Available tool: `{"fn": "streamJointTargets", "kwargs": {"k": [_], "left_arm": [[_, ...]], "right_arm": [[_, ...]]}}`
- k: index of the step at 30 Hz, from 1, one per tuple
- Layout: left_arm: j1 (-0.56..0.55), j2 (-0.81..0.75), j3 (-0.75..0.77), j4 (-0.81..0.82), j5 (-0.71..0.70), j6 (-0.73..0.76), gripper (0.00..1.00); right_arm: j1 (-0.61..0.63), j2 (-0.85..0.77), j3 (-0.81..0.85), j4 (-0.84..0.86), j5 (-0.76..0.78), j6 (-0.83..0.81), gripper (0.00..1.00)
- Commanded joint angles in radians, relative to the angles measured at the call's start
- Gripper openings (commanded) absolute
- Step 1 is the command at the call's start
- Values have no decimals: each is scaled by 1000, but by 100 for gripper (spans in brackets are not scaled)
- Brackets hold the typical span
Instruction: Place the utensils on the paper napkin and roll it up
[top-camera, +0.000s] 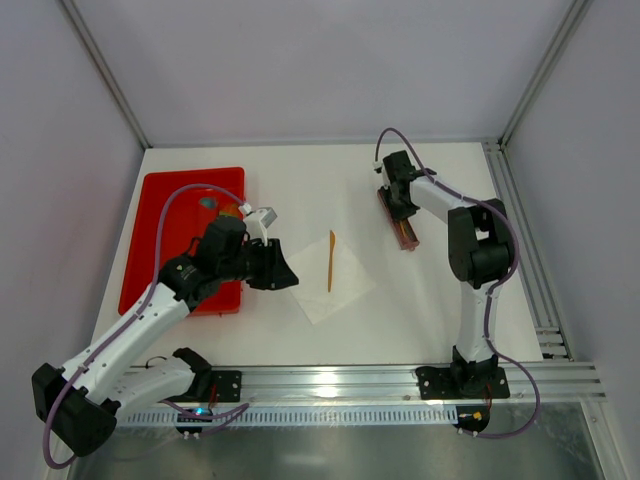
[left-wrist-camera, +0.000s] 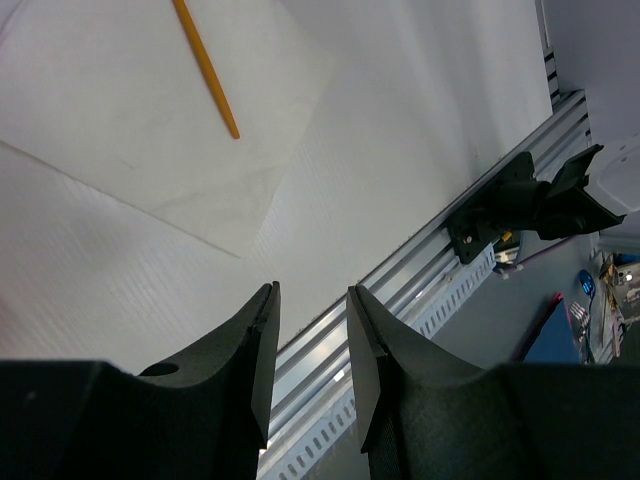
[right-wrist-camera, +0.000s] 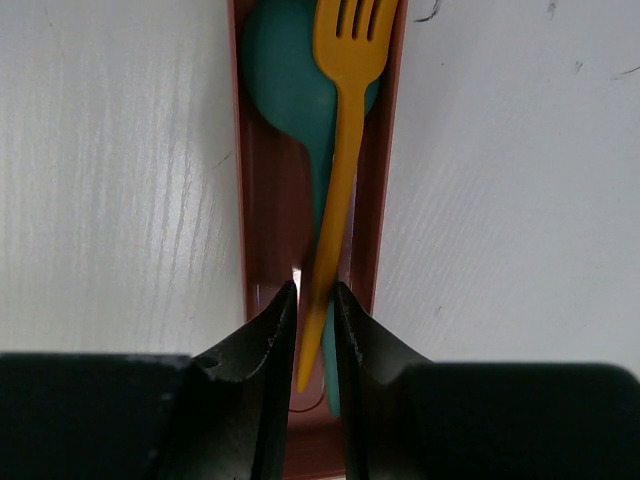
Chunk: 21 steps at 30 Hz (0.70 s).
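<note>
The white paper napkin lies flat at the table's middle with one slim orange utensil lying on it. My left gripper hovers just left of the napkin, open, with nothing between its fingers. At the back right, my right gripper is down in a narrow reddish-brown holder. It is part open around the handle of an orange fork. A teal spoon lies under the fork, its handle also between the fingers.
A red tray sits at the left with small items at its far end, partly hidden by my left arm. An aluminium rail runs along the table's near edge. Grey walls close in the back and sides.
</note>
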<state>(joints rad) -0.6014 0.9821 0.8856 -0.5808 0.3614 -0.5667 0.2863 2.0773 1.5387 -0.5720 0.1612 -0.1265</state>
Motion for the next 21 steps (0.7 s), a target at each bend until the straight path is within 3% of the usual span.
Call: {"fn": "streamJointTargets", "kwargs": {"k": [1, 7, 12, 21], "left_arm": [[3, -6, 21, 18, 25, 18, 37], [3, -8, 22, 19, 27, 18, 37], [3, -8, 21, 19, 30, 18, 37], [3, -5, 21, 24, 36, 16, 37]], "right_arm": [[2, 7, 5, 15, 14, 14, 24], [2, 7, -9, 18, 11, 13, 23], [2, 4, -9, 18, 14, 8, 11], [2, -60, -12, 0, 26, -2, 4]]}}
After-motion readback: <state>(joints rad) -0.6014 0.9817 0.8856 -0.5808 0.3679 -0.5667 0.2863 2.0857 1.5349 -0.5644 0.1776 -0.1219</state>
